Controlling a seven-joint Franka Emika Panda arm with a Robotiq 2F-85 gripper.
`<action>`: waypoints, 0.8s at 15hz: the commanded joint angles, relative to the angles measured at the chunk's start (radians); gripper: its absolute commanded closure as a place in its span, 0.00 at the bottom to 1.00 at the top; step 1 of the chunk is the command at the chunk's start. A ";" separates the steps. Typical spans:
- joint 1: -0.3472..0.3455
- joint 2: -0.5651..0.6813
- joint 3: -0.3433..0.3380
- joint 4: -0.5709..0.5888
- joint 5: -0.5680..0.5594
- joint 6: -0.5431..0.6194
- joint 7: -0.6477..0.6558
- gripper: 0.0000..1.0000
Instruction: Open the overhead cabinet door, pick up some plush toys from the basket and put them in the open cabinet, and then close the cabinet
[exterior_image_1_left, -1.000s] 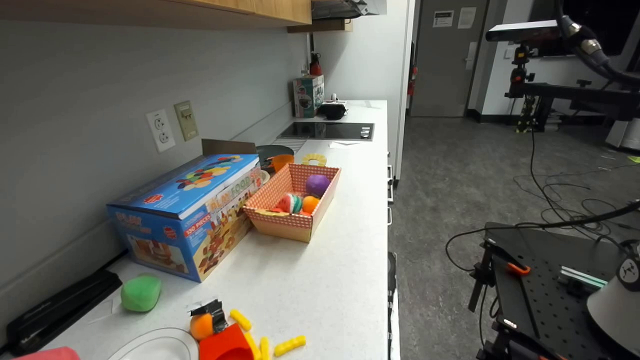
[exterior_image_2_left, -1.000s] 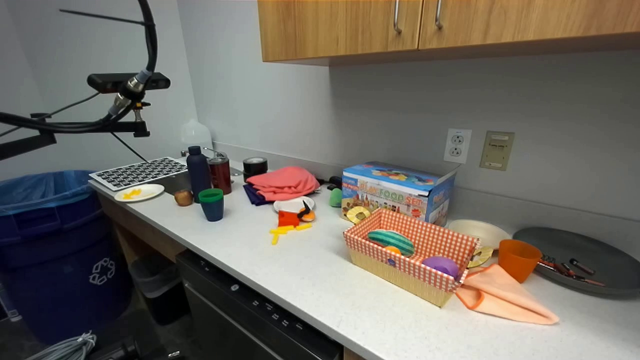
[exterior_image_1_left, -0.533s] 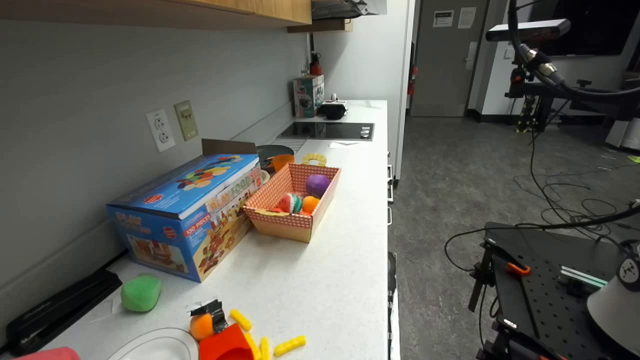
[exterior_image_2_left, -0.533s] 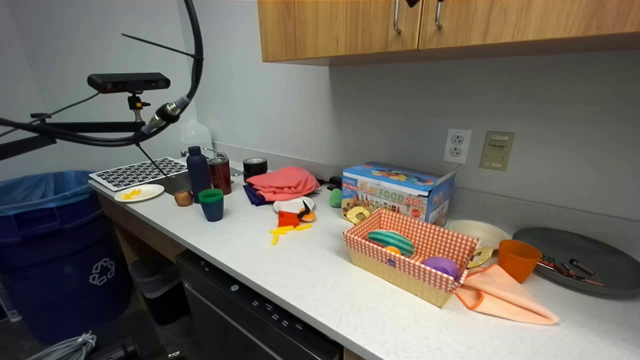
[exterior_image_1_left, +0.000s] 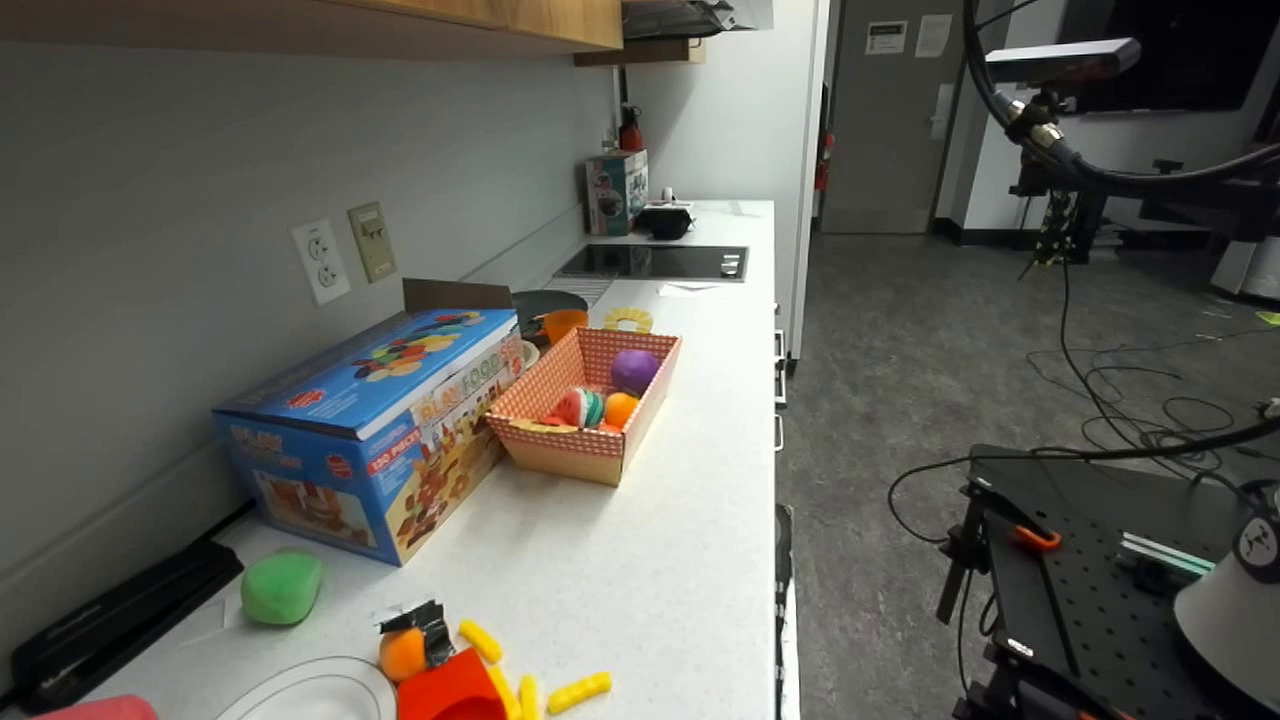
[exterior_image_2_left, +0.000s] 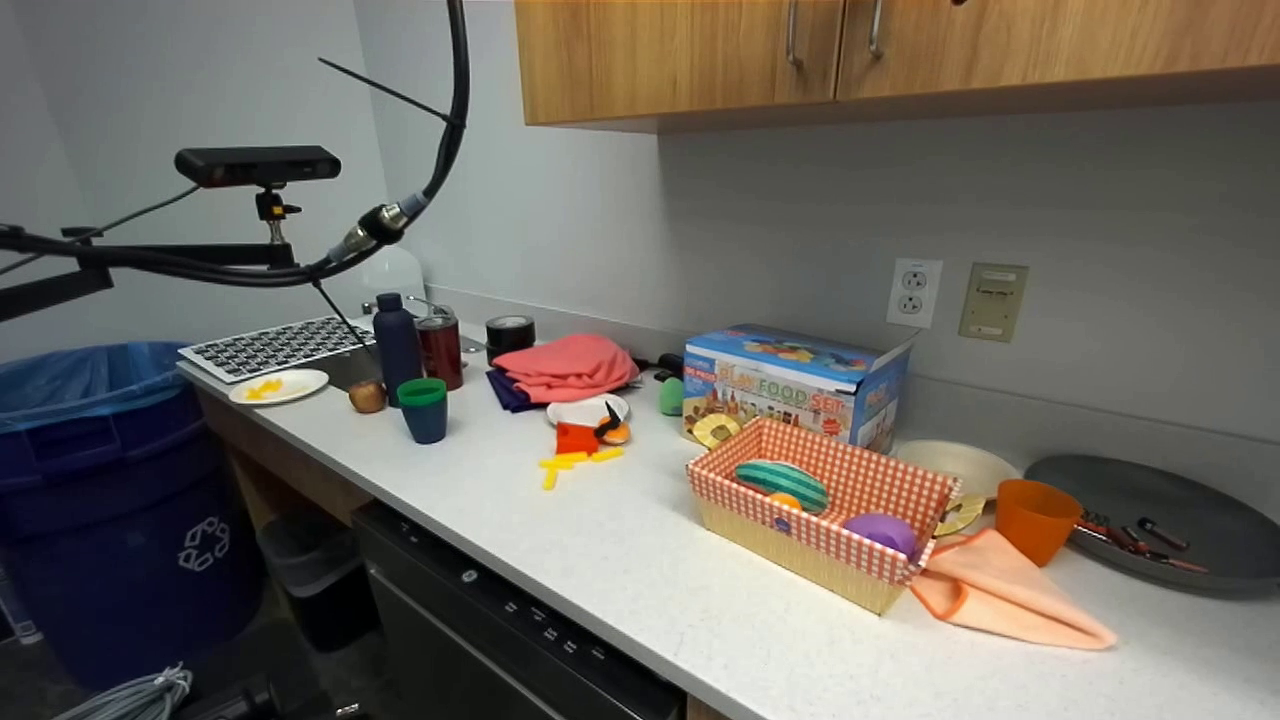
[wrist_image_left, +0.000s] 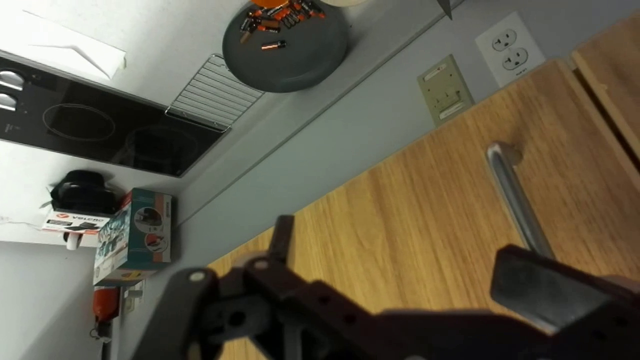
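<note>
Black fingers (wrist_image_left: 547, 290) of the end effector (wrist_image_left: 400, 254) are spread wide apart in the wrist view, in front of the cabinet (wrist_image_left: 370, 220). The metal handle (wrist_image_left: 511, 187) is partly covered by one finger; whether contact is made cannot be determined. In an exterior view, both cabinet doors (exterior_image_2_left: 660, 60) are seen shut.

Below the cabinet's level, the basket (exterior_image_2_left: 790, 545) is located on the tabletop (exterior_image_2_left: 560, 530), as shown in both exterior views. The purple toy (exterior_image_1_left: 635, 371), the melon toy (exterior_image_1_left: 582, 408) and an orange ball (exterior_image_1_left: 621, 409) are contained in it; the ball is placed just beside the melon toy. A peach cloth (exterior_image_2_left: 1010, 600) is laid at one end of the basket, and an orange cup (exterior_image_2_left: 1037, 520) is stood near the cloth. Batteries (wrist_image_left: 273, 45) are carried on the dark plate (wrist_image_left: 300, 70) next to the cup. Near the wall (exterior_image_2_left: 760, 230), just beside the basket, the blue box (exterior_image_2_left: 765, 385) is set; an outlet (exterior_image_2_left: 915, 292) is mounted above.

Farther along the tabletop, yellow sticks (exterior_image_2_left: 563, 461), a red carton (exterior_image_2_left: 576, 437) and a white plate (exterior_image_1_left: 310, 695) are grouped, with a pink cloth (exterior_image_2_left: 570, 363) beyond them. A blue cup (exterior_image_2_left: 425, 417), a bottle (exterior_image_2_left: 397, 345) and a red tumbler (exterior_image_2_left: 441, 352) are stood upright near one another, and a patterned board (exterior_image_2_left: 280, 345) is laid at that far end. In the opposite direction, a cooktop (exterior_image_1_left: 650, 262) is fitted into the tabletop, a teal box (exterior_image_1_left: 618, 192) is placed past it, and a grey door (exterior_image_1_left: 893, 140) is seen farthest away.
</note>
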 joint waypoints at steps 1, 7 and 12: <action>0.052 0.033 -0.036 0.069 0.084 -0.067 -0.099 0.00; 0.087 -0.026 -0.047 0.075 0.309 -0.205 -0.333 0.00; 0.074 0.000 -0.049 0.100 0.208 -0.105 -0.219 0.00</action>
